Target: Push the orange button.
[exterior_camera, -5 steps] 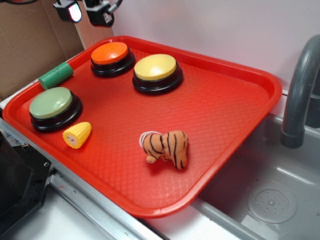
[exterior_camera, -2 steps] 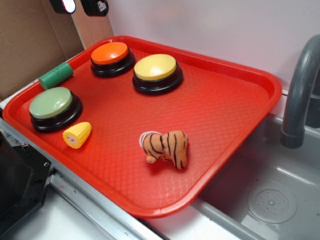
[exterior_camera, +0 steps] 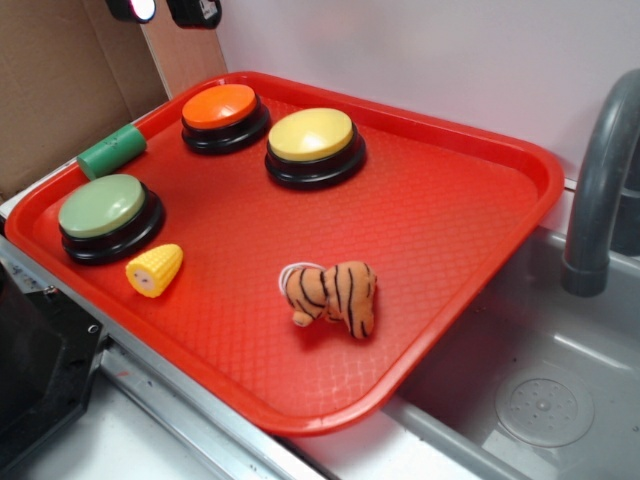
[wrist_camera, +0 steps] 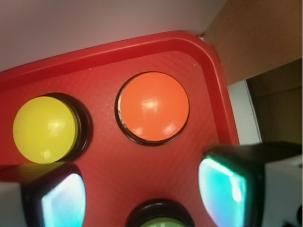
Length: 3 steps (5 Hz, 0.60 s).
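The orange button (exterior_camera: 220, 106), a glossy orange dome on a black base, sits at the far left corner of the red tray (exterior_camera: 470, 240). In the wrist view the orange button (wrist_camera: 153, 107) lies ahead of the fingers, centred. My gripper (exterior_camera: 168, 10) hangs high above the tray's back left corner, only its fingertips showing at the top edge. In the wrist view the gripper (wrist_camera: 142, 191) is open, with nothing between its two fingers, well above the tray.
A yellow button (exterior_camera: 312, 138) sits right of the orange one and a green button (exterior_camera: 104, 207) at the tray's left. A green cylinder (exterior_camera: 112, 150), toy corn (exterior_camera: 155, 269) and plush tiger (exterior_camera: 330, 295) also lie there. A sink (exterior_camera: 545, 400) and faucet (exterior_camera: 600, 180) are on the right.
The gripper has risen, now mostly out of the top of the exterior view. Nothing on the tray has moved.
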Motion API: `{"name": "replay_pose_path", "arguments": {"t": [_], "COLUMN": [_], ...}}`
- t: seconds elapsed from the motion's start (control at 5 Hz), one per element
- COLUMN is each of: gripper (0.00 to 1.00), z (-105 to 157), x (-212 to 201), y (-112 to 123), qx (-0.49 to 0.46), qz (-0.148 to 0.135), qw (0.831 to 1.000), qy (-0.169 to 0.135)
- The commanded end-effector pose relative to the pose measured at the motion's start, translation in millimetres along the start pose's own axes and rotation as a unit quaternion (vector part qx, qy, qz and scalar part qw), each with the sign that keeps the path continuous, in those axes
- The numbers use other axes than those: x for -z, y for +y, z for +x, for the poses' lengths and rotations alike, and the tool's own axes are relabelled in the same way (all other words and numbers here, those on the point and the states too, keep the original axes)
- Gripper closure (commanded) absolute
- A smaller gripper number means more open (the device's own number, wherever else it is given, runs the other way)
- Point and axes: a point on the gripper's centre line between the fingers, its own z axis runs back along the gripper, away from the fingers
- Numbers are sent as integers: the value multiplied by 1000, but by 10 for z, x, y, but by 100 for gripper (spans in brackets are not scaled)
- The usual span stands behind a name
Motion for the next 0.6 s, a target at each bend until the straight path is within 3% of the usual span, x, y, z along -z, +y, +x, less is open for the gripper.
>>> {"name": "replay_pose_path", "arguments": {"t": [0.0,0.4], "gripper": [0,0], "z": [12,-1], "x": [-267,-263], "y": [-94,-170], "qx": [12,11], "qz": [2,18], "qw": [999,999], "qy": [-36,-32]}}
